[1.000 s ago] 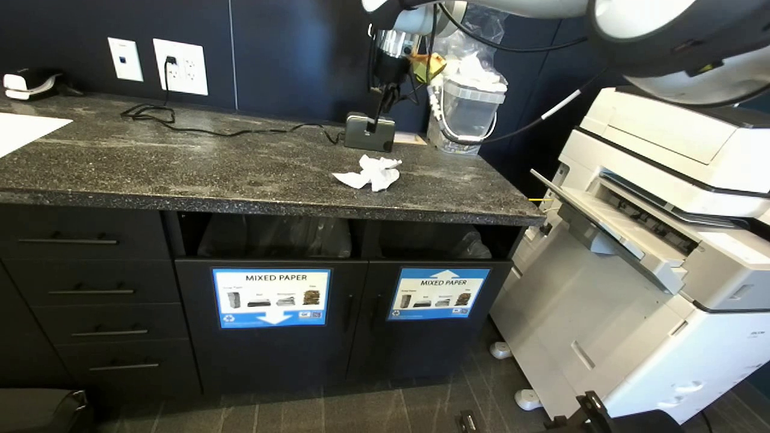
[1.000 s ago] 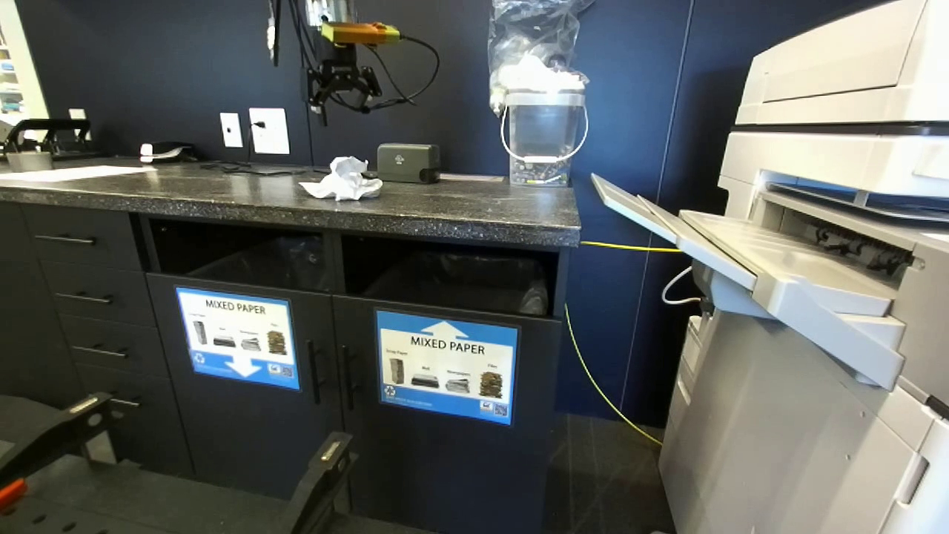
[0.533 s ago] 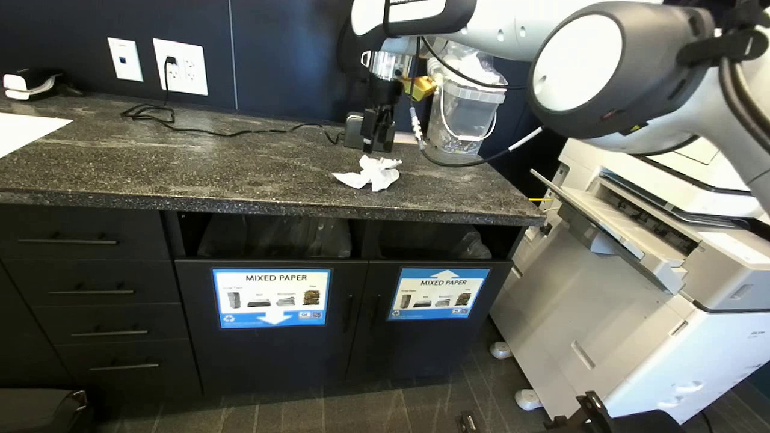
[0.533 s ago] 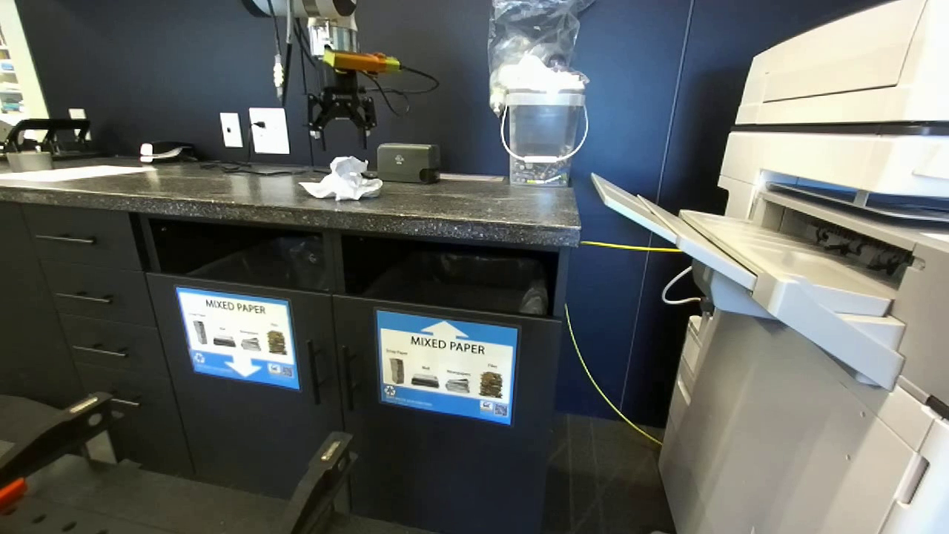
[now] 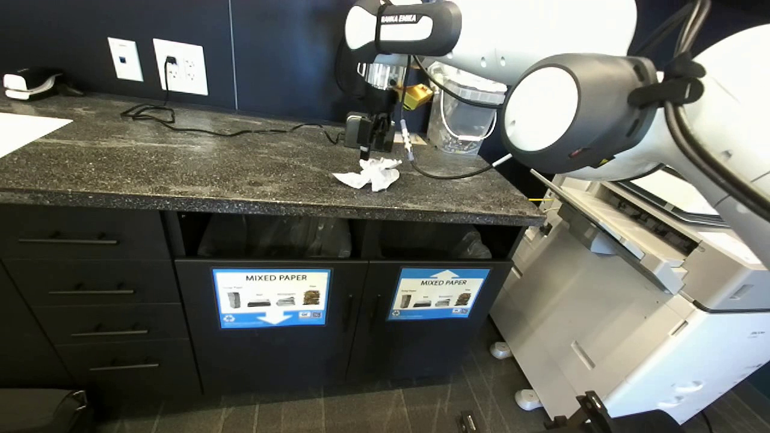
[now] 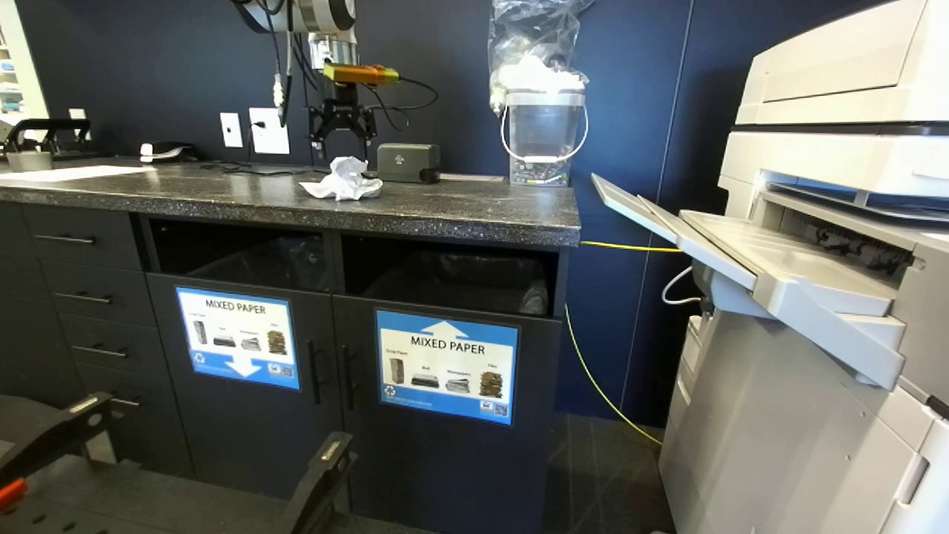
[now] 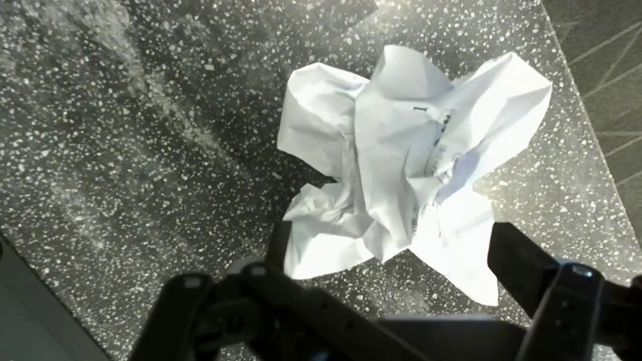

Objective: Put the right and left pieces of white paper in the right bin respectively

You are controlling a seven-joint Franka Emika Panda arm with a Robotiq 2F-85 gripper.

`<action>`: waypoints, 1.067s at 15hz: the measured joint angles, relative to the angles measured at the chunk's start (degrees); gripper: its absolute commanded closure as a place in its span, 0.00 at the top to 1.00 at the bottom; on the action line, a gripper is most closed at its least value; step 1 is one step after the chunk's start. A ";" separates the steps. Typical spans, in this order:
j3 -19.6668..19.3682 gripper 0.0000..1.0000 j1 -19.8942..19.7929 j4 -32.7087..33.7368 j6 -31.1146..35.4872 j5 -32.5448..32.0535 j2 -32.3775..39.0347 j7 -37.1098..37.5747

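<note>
A crumpled piece of white paper (image 7: pixel 386 160) lies loose on the worktop (image 5: pixel 198 174), its corners splayed outward and some print showing in its folds. Just above it and slightly toward its back hangs the end effector (image 6: pixel 342 150), jaws spread wide and gripping nothing; whether either tip touches the paper I cannot tell. Behind the paper stands a small grey box (image 6: pixel 408 163). Below the paper, to either side of it, are the left-hand bin (image 6: pixel 293 259) and the right-hand bin (image 6: pixel 474 274), both labelled MIXED PAPER.

As for progress, this piece is neither picked up nor binned. No second piece shows near it; that one may already be in a bin, but the interiors are too dark to say. What seems left is to close on this paper, lift it and drop it into the right-hand bin, which I take to be the one meant.
</note>
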 measured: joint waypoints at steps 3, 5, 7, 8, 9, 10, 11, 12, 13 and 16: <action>-0.42 1.00 0.11 0.06 -0.56 -0.07 0.50 0.56; -0.70 1.00 0.10 0.10 -0.71 -0.07 0.92 0.80; -0.85 1.00 0.09 0.12 -0.72 -0.07 1.38 0.95; -0.89 1.00 0.09 0.12 -0.72 -0.07 1.58 1.01; -0.93 1.00 0.09 0.12 -0.72 -0.07 1.74 1.08; -0.96 1.00 0.08 0.12 -0.72 -0.07 1.87 1.16; -0.99 1.00 0.06 0.13 -0.72 -0.07 1.98 1.21; -1.03 1.00 0.04 0.15 -0.72 -0.07 2.10 1.27; -1.06 1.00 0.03 0.18 -0.72 -0.07 2.21 1.35; -1.16 0.66 -0.01 0.33 -0.72 -0.07 2.47 1.70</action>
